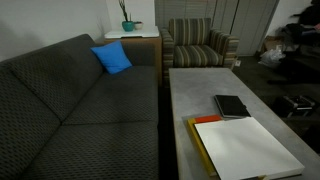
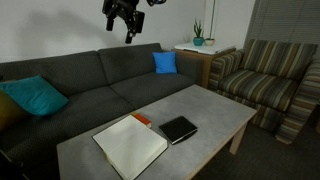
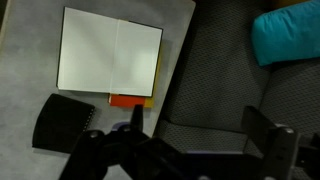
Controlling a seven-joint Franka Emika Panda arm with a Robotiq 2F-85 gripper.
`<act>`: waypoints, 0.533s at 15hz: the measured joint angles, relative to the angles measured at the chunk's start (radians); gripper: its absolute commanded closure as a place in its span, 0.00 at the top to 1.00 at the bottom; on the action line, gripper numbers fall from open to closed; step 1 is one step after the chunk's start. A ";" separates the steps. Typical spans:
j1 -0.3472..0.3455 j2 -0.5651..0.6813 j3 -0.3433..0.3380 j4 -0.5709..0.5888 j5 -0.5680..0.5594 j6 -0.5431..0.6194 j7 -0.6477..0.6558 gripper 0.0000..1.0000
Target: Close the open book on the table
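Where an exterior view looks along the table, the open book lies flat at its near end, a black notebook just beyond. In an exterior view your gripper hangs high over the sofa, well apart from the book. At the wrist, your jaws stand wide open.

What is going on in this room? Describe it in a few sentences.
Nothing is being handled yet. The robot's gripper hangs high over the sofa, open and empty, well clear of the table. The open book lies flat, white pages up, partly on a red-orange book, with a small black notebook beside it.
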State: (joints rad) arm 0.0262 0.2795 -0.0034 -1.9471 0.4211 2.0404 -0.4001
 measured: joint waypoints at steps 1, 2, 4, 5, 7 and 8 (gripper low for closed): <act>-0.001 0.027 0.015 0.013 0.001 0.000 -0.001 1.00; -0.003 0.066 0.033 0.033 0.006 0.000 -0.006 1.00; -0.007 0.173 0.075 0.091 0.023 0.000 -0.021 1.00; -0.007 0.238 0.095 0.129 0.025 -0.002 -0.022 1.00; -0.006 0.376 0.126 0.216 0.023 -0.003 -0.007 1.00; -0.005 0.443 0.137 0.264 0.019 -0.005 0.010 1.00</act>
State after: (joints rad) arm 0.0216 0.7225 0.1336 -1.6831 0.4396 2.0354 -0.3904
